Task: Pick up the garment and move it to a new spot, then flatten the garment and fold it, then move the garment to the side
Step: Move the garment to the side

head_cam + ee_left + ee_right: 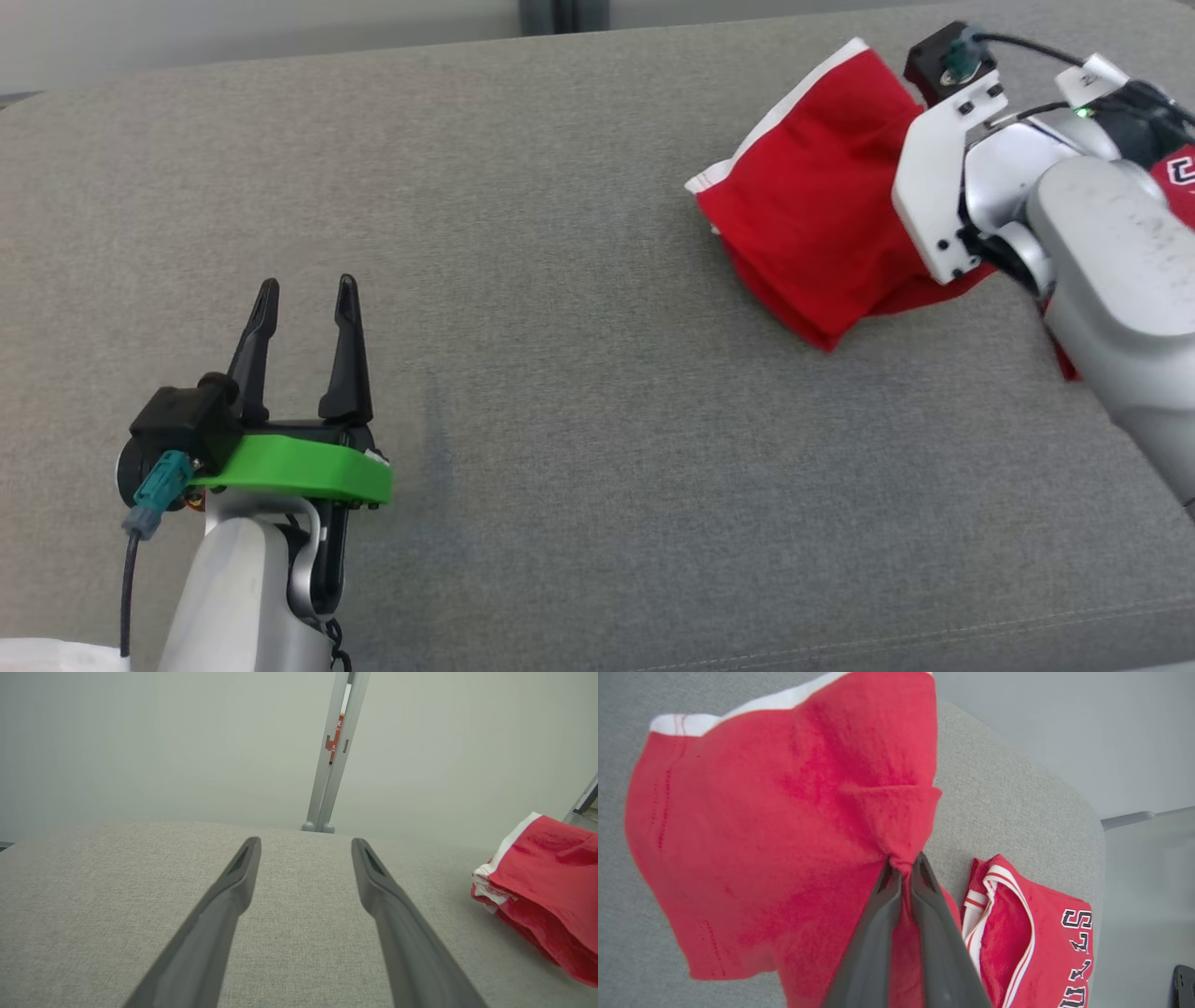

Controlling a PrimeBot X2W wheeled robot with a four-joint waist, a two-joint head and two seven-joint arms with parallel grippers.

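Right wrist view: right pincer (903, 861) pinches a bunched fold of the red garment (761, 812), mid-frame. Head view, lower left: left pincer (308, 282) spread. Cloth probably light, limp; hems give surer holds.

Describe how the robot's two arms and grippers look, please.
Both grippers have two long, dark, tapering fingers. The left gripper sits on a green plate; the right gripper has a white plate. Each carries a black block with a teal plug and a dark cable. The forearms are pale grey.
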